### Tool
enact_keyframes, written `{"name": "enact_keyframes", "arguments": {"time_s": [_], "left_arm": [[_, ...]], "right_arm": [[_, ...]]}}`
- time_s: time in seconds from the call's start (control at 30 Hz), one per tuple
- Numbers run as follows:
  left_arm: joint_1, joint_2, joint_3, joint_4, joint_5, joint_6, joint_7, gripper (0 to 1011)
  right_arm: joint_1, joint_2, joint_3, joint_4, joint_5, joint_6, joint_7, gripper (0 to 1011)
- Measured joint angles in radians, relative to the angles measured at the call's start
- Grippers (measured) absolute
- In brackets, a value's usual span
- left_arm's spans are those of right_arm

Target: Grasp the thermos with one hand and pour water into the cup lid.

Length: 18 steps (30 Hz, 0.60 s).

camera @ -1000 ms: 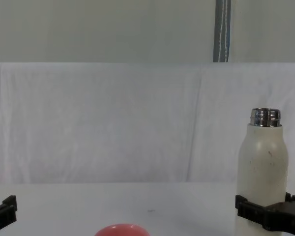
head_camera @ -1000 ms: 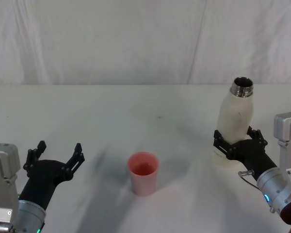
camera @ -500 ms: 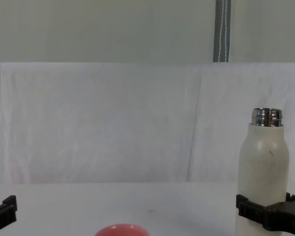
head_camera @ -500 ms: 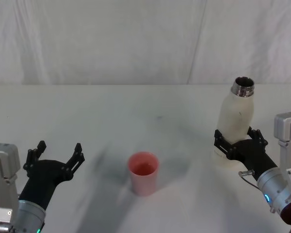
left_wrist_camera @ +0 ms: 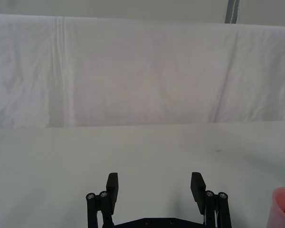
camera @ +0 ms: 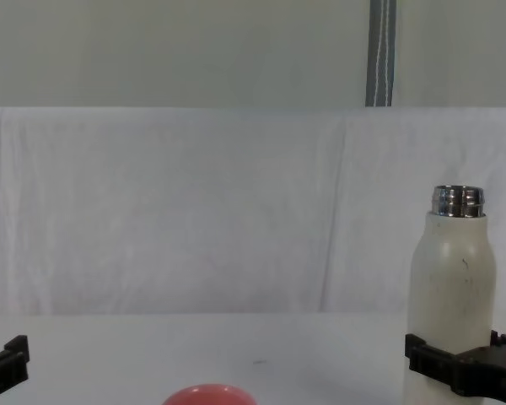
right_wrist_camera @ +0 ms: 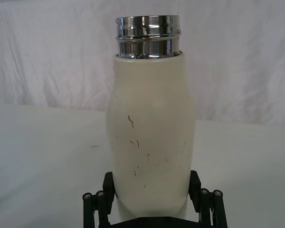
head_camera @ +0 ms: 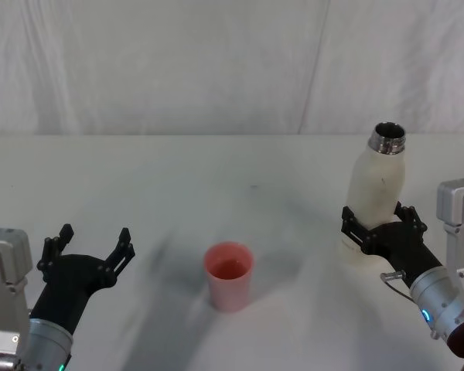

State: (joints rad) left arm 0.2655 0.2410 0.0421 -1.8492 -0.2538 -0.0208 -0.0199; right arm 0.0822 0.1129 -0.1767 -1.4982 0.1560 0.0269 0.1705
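left gripper (head_camera: 89, 249): lower left of head view, fingers spread wide, holding nothing, idle. cup lid (head_camera: 229, 275): pink, upright on the table (head_camera: 216, 178), lower centre, well apart from both grippers. thermos (head_camera: 377, 201): right of frame, upright, cap off, steel neck open. right gripper (head_camera: 380, 224): my fingers clamped round its lower body. risk as i see it: grip sits low, so bottle may swing or slip when tilted, and stream could miss the small cup.

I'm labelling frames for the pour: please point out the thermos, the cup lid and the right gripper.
thermos (head_camera: 377, 193), head view, cream body.
cup lid (head_camera: 230, 276), head view, pink outer wall.
right gripper (head_camera: 379, 226), head view, between its fingertips.
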Motion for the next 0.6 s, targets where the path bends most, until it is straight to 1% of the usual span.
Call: {"name": "enact_keyframes", "arguments": {"time_s": [0.4, 0.53, 0.6], "left_arm": [[0.0, 0.0, 0.0, 0.0, 0.0, 0.0, 0.0, 1001], [0.0, 0.0, 0.0, 0.0, 0.0, 0.0, 0.0, 1001], [0.0, 0.0, 0.0, 0.0, 0.0, 0.0, 0.0, 1001]], "right_arm": [[0.0, 0.0, 0.0, 0.0, 0.0, 0.0, 0.0, 952], [-0.004, 0.008, -0.01, -0.009, -0.009, -0.012, 0.002, 952], [-0.009, 0.019, -0.019, -0.019, -0.022, -0.026, 0.007, 952]]}}
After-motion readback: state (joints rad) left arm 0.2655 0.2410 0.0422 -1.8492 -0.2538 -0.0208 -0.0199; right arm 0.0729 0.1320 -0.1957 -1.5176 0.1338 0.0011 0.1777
